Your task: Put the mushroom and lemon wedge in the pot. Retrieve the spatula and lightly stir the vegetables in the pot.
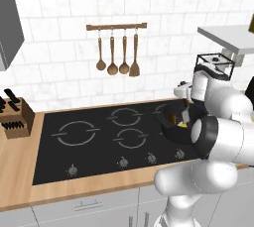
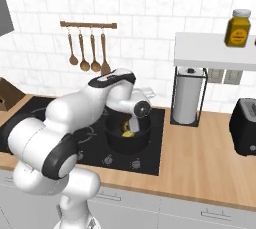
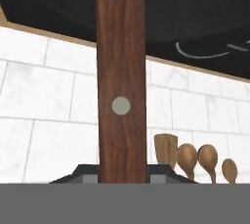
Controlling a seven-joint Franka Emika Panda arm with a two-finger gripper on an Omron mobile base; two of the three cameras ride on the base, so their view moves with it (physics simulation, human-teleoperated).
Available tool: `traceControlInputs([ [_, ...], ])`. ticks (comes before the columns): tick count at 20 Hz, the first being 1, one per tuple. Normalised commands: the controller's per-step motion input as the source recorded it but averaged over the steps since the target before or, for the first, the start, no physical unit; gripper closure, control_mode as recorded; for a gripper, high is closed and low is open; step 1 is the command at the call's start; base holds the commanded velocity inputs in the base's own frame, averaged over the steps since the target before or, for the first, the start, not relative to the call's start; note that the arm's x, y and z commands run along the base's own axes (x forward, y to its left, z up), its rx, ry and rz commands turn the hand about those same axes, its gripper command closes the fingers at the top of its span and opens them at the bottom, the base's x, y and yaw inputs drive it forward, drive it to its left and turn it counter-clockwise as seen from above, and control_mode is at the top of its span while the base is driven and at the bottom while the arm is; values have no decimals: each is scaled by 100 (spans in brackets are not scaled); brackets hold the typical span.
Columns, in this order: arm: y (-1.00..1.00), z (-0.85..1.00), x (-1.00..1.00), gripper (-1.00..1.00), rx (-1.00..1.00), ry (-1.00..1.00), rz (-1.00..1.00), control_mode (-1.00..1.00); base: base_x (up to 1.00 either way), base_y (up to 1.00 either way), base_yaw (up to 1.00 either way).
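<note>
The white arm reached over the black pot point(image 2: 128, 135) on the hob point(image 1: 89, 137), at the ring nearest the paper-towel stand point(image 2: 189, 95). In the left base view the pot point(image 1: 174, 122) sat at about 3 o'clock from the hob's centre, partly hidden by the arm's white links; a yellow piece point(image 1: 182, 126) and a brownish piece point(image 1: 172, 118), the vegetables, showed inside it. From the right base view a yellow piece point(image 2: 127, 133) lay in the pot just below the wrist.

In the hand view the spatula point(image 3: 121, 78) ran as a brown wooden handle with two pale rivets straight up from 6 o'clock to 12 o'clock, its lower end set between the gripper point(image 3: 122, 174) at the bottom edge; the claw appeared clamped on the handle, though the fingertips themselves were mostly hidden. The spatula's blade could not be made out in either base view.

The wall rail point(image 1: 116, 26) carried three wooden spoons point(image 1: 112, 67) and an all-brown wooden spatula point(image 1: 134, 67), at 12 o'clock from the hob. A knife block point(image 1: 16, 117) stood at 9 o'clock on the wooden counter point(image 2: 200, 158).
</note>
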Motion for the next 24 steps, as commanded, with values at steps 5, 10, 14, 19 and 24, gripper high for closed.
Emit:
traceControlInputs([
  [5, -2, 0, -1, 100, -5, -3, 7, -100, 0, 0, 0],
  [10, 0, 0, 3, 100, 9, -18, 11, -100, 0, 0, 0],
  [14, 15, -19, 18, 100, 14, 0, 14, -100, 0, 0, 0],
  [19, 20, -11, 0, 100, 5, 0, 9, -100, 0, 0, 0],
  [24, 10, -7, 0, 100, 5, 0, 9, -100, 0, 0, 0],
])
